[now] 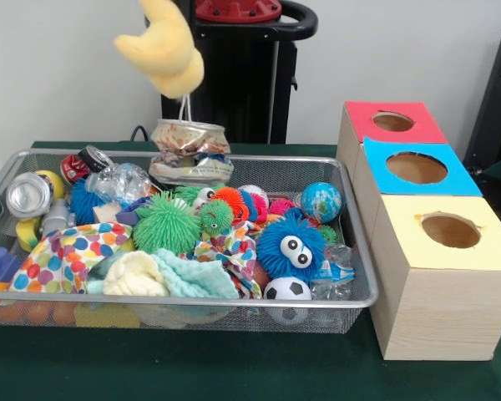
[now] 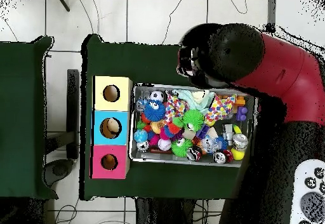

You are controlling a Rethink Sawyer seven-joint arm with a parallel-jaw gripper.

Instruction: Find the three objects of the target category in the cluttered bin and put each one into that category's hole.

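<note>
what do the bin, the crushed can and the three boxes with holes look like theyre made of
The bin looks like silvery metal wire mesh: contents show through its sides. The crushed can looks like thin metal, shiny and sharply creased. The boxes look like pale wood or wood-grain board, streaked on the sides, with matte red, blue and yellow tops, probably paper or paint.

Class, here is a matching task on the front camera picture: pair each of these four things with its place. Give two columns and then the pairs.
Things
1. yellow plush toy
2. soccer ball
3. globe ball
4. red-topped box

Places
A. far right corner of the wire bin
B. hanging in the air above the bin
C. near right corner of the bin, under the blue googly-eyed ball
D. farthest in the row of three boxes

Pairs: 1-B, 2-C, 3-A, 4-D
</note>
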